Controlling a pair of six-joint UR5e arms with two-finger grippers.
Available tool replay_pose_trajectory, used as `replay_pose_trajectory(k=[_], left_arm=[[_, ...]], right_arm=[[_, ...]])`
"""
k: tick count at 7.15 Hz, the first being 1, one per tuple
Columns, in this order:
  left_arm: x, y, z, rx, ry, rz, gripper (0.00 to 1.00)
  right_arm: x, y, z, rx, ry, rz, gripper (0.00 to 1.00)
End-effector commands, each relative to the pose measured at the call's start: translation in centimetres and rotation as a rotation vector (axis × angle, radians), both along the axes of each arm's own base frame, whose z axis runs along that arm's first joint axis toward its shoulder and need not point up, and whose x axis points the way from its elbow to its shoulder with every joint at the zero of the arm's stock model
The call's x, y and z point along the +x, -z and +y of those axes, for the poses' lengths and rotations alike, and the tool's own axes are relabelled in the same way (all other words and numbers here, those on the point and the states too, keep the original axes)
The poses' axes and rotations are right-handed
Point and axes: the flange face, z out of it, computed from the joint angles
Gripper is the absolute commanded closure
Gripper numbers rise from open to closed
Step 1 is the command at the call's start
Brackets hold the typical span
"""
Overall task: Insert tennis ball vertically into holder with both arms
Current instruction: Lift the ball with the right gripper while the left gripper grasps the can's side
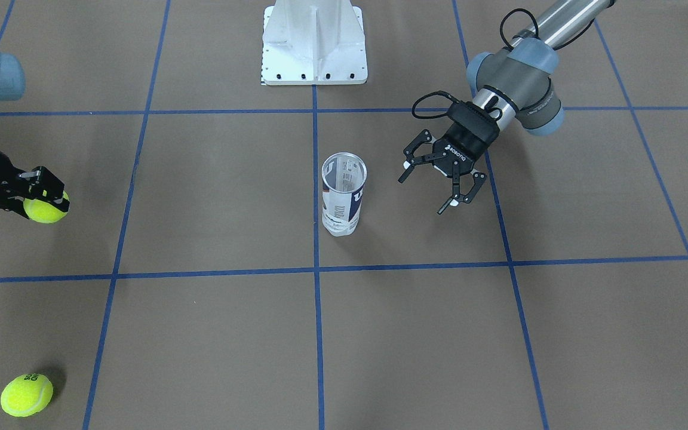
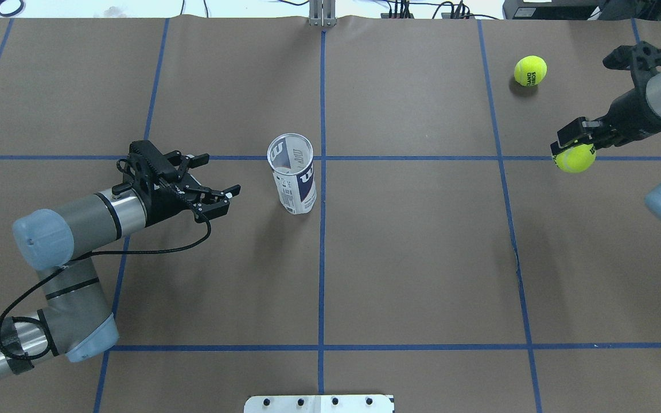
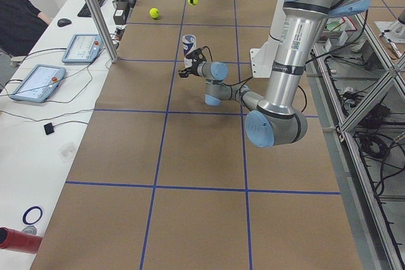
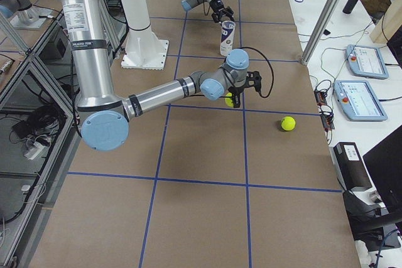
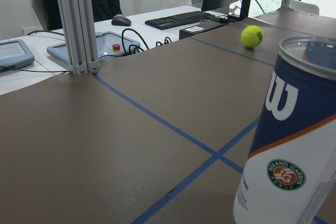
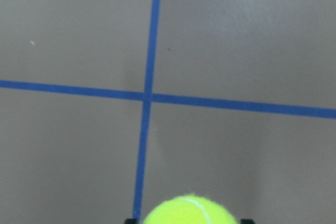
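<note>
The holder (image 2: 292, 179), a clear tube with a white and navy label and silver rim, stands upright near the table's middle; it also shows in the front view (image 1: 342, 194) and fills the right of the left wrist view (image 5: 291, 140). My left gripper (image 2: 221, 179) is open and empty, level with the tube and a short gap to its left. My right gripper (image 2: 575, 154) is shut on a yellow tennis ball (image 2: 575, 158), held above the table at the far right. The ball shows at the bottom of the right wrist view (image 6: 190, 211).
A second tennis ball (image 2: 530, 70) lies on the table at the far right back, also visible in the front view (image 1: 27, 394). The white pedestal base (image 1: 314, 45) stands at the robot's side. Blue tape lines grid the brown table.
</note>
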Motion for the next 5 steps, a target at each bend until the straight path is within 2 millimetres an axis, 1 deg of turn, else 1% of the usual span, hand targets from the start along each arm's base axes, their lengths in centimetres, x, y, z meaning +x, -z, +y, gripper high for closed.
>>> replay_pose_trajectory(k=[1, 2, 3, 4, 5], left_arm=[[2.2, 0.7, 1.8, -0.022, -0.043, 0.032, 0.01], [2.5, 1.2, 2.1, -0.030, -0.050, 0.045, 0.01], [4.0, 1.9, 3.5, -0.024, -0.081, 0.053, 0.01], [4.9, 2.4, 3.8, -0.018, -0.090, 0.052, 0.01], [5.9, 3.4, 4.2, -0.008, -0.089, 0.062, 0.01]], right_arm=[[0.5, 2.8, -1.2, 0.007, -0.038, -0.030, 1.00], [0.3, 4.2, -1.6, 0.002, -0.045, -0.051, 1.00], [0.3, 4.6, -1.5, 0.008, -0.043, -0.057, 1.00], [0.3, 5.0, -1.5, 0.011, -0.042, -0.061, 1.00], [0.3, 5.1, -1.5, 0.013, -0.041, -0.063, 1.00]])
